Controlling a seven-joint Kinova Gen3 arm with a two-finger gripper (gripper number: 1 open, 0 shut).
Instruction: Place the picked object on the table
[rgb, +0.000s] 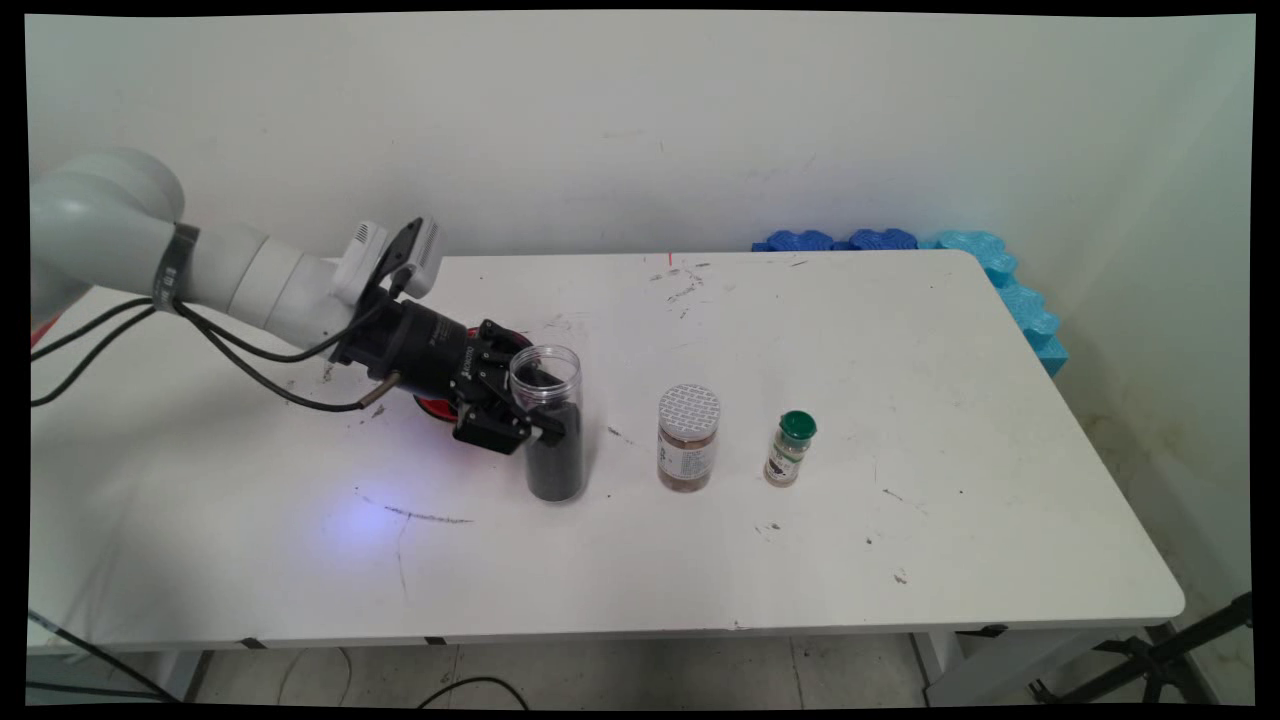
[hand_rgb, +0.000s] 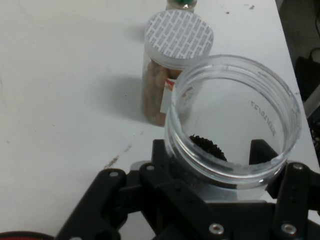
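The hand (rgb: 540, 420) is black, on a white arm (rgb: 230, 275) with black cables (rgb: 250, 365) hanging from it. The open jar (rgb: 549, 420) is clear plastic, with black grains filling most of it and faint printed digits on its wall. Behind the hand shows a red round thing (rgb: 437, 407). The middle jar (rgb: 688, 438) is clear with brown contents, a white label with dark print, and a silver-white seal patterned like brickwork. The small bottle (rgb: 790, 450) has a green cap and a dark label. The surface (rgb: 900, 400) is white, flecked with dark scuffs and scratches. Foam pieces (rgb: 990, 265) at its far corner are blue. The wall (rgb: 640, 130) is off-white.
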